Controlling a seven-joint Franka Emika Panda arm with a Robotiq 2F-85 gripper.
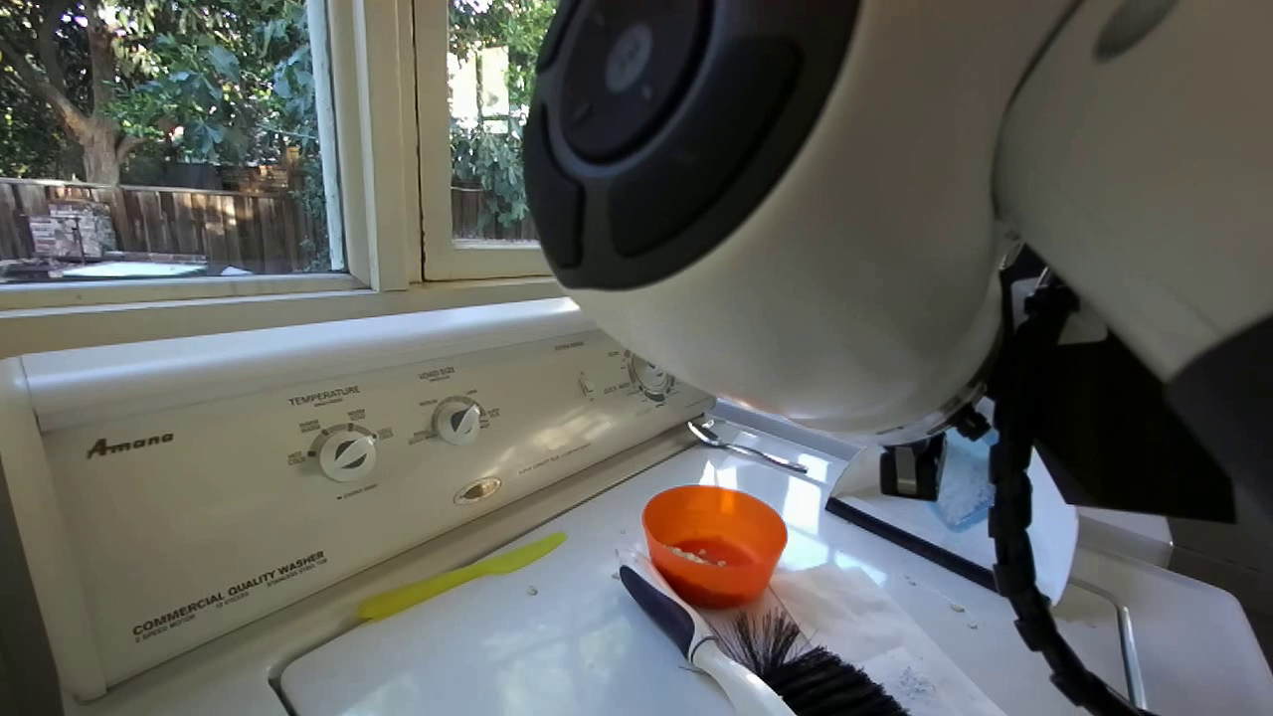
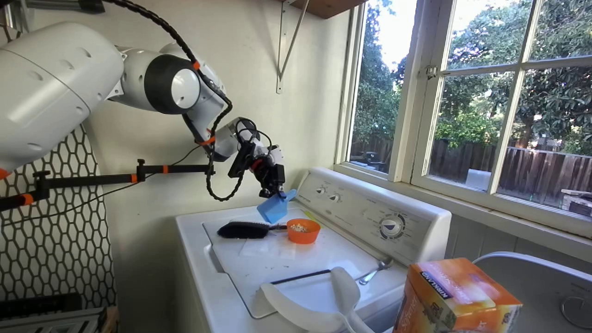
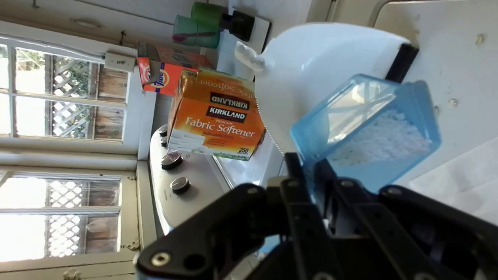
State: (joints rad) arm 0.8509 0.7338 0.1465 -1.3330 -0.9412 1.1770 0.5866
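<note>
Two fingers [image 3: 295, 190] pinch a blue scoop [image 3: 375, 175] (holding what looks like white powder [image 3: 385, 138]).

Laundry area, seemingly in a home. A washing machine [image 2: 245, 273] carries a control panel [image 1: 229, 497] lettered "Amana" and "Commercial Quality Washer". At near right in an exterior view stands a box of Kirkland fabric softener [image 2: 455, 296]; the wrist view shows a Tide carton [image 3: 167, 72]. Windows [image 2: 485, 70] behind the panel give onto trees [image 2: 562, 92] and a wooden fence [image 2: 532, 171], as of a backyard.
</note>
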